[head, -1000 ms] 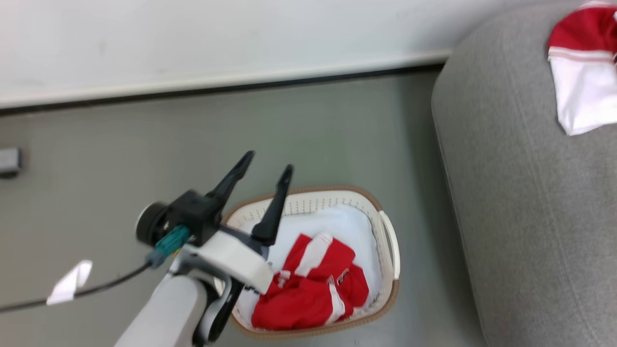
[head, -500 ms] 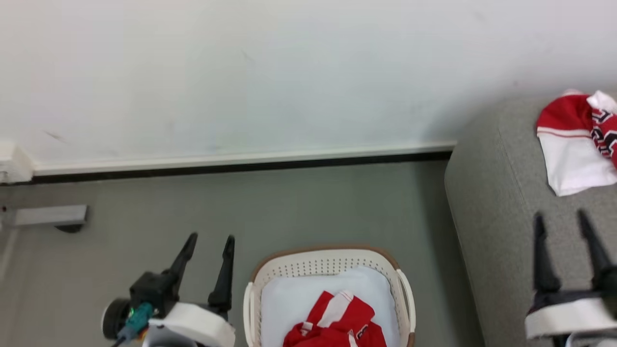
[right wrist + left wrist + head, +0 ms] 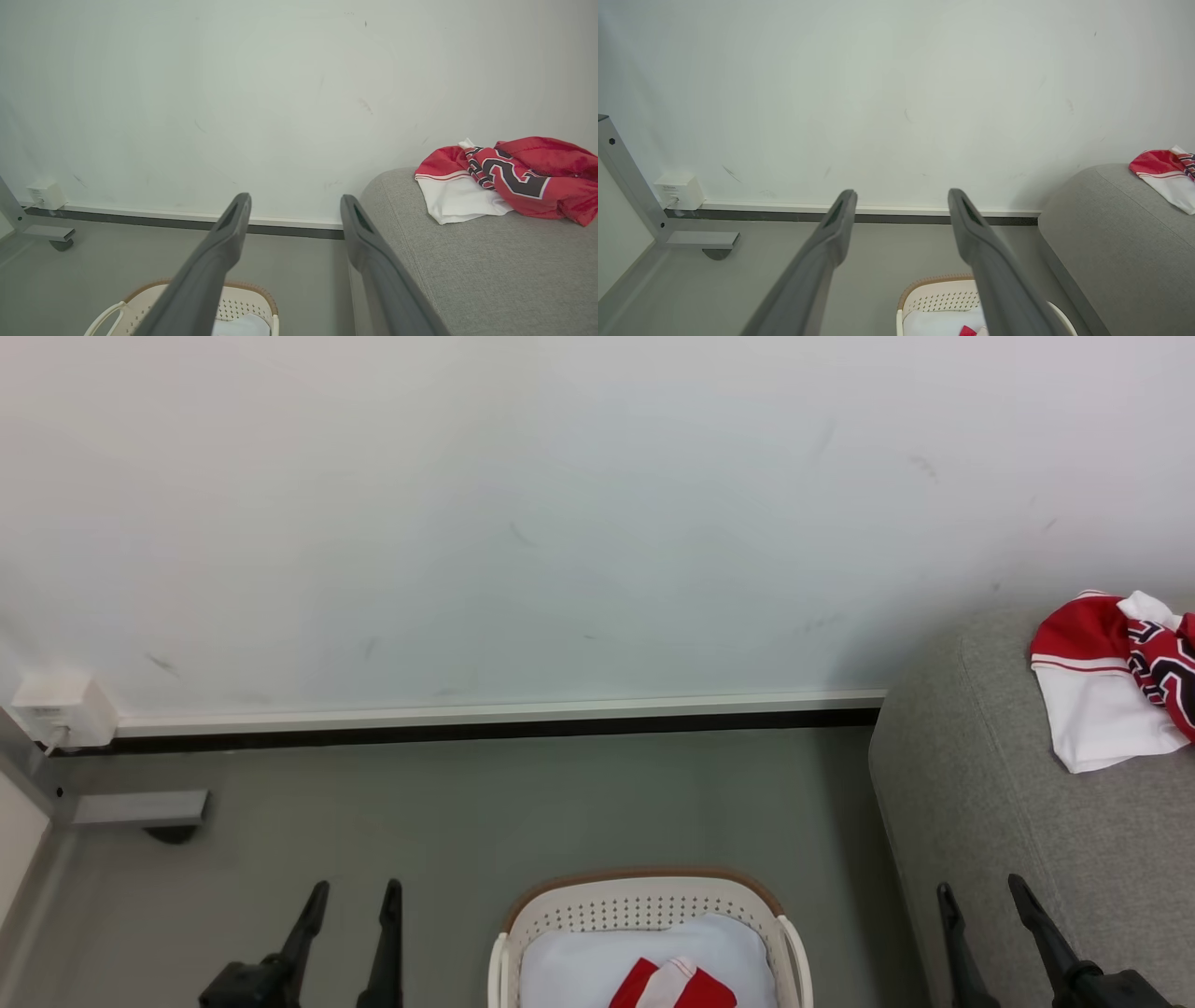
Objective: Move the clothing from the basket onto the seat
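One large sofa-like seat (image 3: 990,803) in light grey woven fabric lies under and to the right of the right gripper (image 3: 980,884), whose two long dark fingers stand spread and empty. Beyond those fingers, well up the seat, a red and white jersey (image 3: 509,179) with black-and-white lettering already rests in a crumpled heap. Between the two pairs of fingers sits the oval cream-white perforated basket (image 3: 644,907) with its brown woven rim. The left gripper (image 3: 358,887), just to the basket's left, is likewise spread wide with nothing between its fingers. Inside the basket a red and white garment (image 3: 667,989) lies on a plain pale blue-white cloth (image 3: 579,971) — that cloth is no part of the job.

The garment looks light, soft and limp — likely to sag and trail when lifted. A pinch on a raised fold of the red bunch, clear of the pale cloth beneath, seems best. The basket wall could snag trailing fabric. Far beyond the left fingers, by the wall, stand a grey metal frame foot (image 3: 140,807) and a small white wall box (image 3: 65,709), both well apart and no hindrance.
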You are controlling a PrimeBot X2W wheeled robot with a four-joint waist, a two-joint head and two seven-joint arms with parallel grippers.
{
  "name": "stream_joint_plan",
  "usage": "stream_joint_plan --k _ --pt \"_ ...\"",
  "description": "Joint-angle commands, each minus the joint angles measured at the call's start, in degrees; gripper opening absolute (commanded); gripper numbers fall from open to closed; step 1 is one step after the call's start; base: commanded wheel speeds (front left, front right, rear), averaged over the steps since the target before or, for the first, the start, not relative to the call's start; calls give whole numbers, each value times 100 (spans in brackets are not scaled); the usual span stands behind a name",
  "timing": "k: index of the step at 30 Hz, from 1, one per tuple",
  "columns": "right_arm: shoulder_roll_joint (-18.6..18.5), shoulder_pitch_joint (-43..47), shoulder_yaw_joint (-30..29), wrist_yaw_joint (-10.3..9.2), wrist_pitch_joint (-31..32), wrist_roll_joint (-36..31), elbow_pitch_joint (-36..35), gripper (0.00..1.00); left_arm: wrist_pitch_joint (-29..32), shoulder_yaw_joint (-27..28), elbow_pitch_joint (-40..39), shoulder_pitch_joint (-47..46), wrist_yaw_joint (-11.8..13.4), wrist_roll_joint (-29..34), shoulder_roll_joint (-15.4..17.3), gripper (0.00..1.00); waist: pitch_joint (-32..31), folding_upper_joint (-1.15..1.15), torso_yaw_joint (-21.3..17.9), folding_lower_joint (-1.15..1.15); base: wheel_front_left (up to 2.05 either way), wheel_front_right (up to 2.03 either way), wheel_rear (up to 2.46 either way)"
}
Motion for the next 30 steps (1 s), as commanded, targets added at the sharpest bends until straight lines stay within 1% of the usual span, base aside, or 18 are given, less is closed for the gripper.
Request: stream_joint_plan --k 1,10,19,23,25,30 --pt "1 69 20 -12 4 89 32 100 -1 80 -11 87 -64 96 -51 100 -21 0 -13 1 0 0 0" --pt "2 33 83 -13 3 141 139 100 -2 524 -6 174 -413 427 -320 100 -71 0 -8 1 0 0 0" --pt "2 -133 45 -12 3 177 73 100 -2 698 -49 48 -670 673 -463 100 99 0 -113 1 0 0 0" --pt "2 -298 -42 -12 3 138 -47 100 -2 632 -54 -213 -805 760 -481 100 398 0 -226 1 0 0 0" --pt "2 -417 -95 -12 4 122 -115 100 -2 544 -7 -422 -897 824 -440 100 616 0 -290 1 0 0 0" --pt "2 -805 -210 -13 3 209 -336 100 52 181 218 -1154 -1061 1043 -320 100 1264 0 -461 1 0 0 0"
